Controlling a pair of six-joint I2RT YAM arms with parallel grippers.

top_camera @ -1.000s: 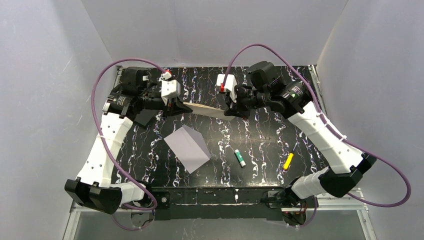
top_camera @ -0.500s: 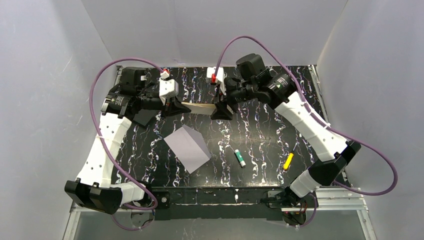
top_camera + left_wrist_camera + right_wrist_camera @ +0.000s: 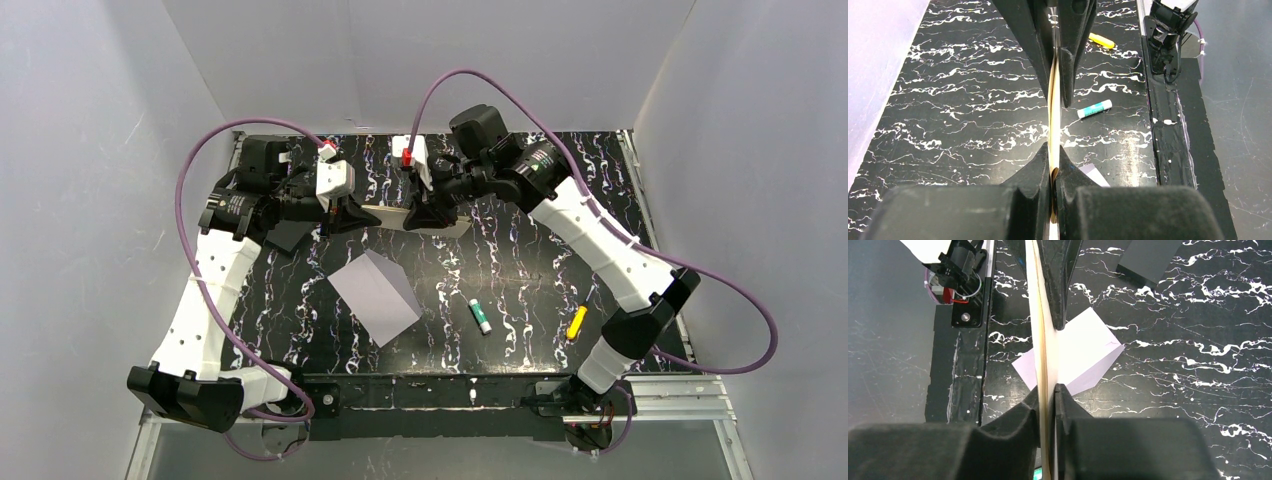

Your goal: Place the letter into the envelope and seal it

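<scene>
The tan letter hangs edge-on above the back of the table, stretched between both grippers. My left gripper is shut on its left end; in the left wrist view the sheet runs straight out from between the pinched fingertips of the left gripper. My right gripper sits near the sheet's middle, and a short piece sticks out behind it. In the right wrist view the right gripper has its jaws pressed against both sides of the letter. The lavender envelope lies flat below, apart from both grippers.
A green-and-white glue stick and a yellow marker lie on the marbled black table to the right of the envelope. A flat black piece rests under the left arm. White walls stand on three sides.
My right gripper let go of the letter's right end, slid left along the sheet toward the left gripper, and closed on it again. The left gripper kept its hold in place.
</scene>
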